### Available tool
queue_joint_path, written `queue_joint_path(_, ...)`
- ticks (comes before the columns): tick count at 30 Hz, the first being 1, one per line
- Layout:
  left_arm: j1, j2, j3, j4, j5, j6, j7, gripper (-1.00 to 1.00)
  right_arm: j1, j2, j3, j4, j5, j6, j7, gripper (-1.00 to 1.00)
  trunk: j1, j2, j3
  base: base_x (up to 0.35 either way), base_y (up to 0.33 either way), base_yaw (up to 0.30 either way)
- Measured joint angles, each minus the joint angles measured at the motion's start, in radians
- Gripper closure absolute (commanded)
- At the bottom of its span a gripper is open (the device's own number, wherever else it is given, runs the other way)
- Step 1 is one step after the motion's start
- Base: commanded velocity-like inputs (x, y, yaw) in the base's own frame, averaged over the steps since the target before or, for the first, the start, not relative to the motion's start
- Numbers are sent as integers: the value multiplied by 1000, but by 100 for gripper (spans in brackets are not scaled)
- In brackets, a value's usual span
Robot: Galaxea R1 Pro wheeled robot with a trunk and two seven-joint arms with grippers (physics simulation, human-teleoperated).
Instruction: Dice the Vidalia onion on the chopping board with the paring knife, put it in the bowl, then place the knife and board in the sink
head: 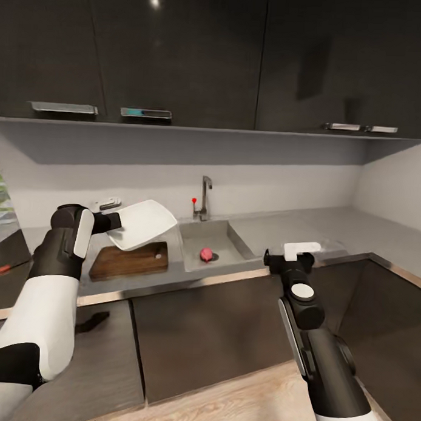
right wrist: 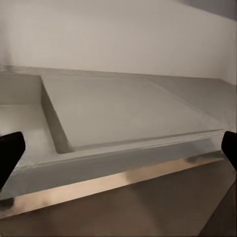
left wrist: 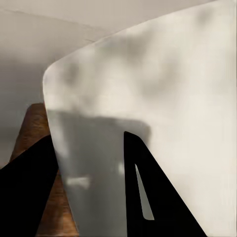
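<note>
Bowl: the left claw (head: pixel 113 222) pinches the bowl (head: pixel 143 223) by its rim, tilted in the air above the board (head: pixel 128 260); stiff, smooth, likely slippery, so a firm rim hold suits it
Onion: the onion (head: pixel 206 254) sits in the sink (head: pixel 234 238) by the drain; small and round, likely to roll, best taken across its middle
Right claw: the right claw (right wrist: pixel 118 148) is spread, hovering near the desk (right wrist: pixel 128 111) edge
</note>
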Motion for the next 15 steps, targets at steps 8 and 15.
queue_joint_path(8,0,4,0,9,0,0,0,100,0,0,-1,0,0,0,0,-100,0,0,0,201,249,61)
queue_joint_path(15,0,5,0,22,1,0,0,100,0,0,-1,0,0,0,0,-100,0,0,0,205,244,2)
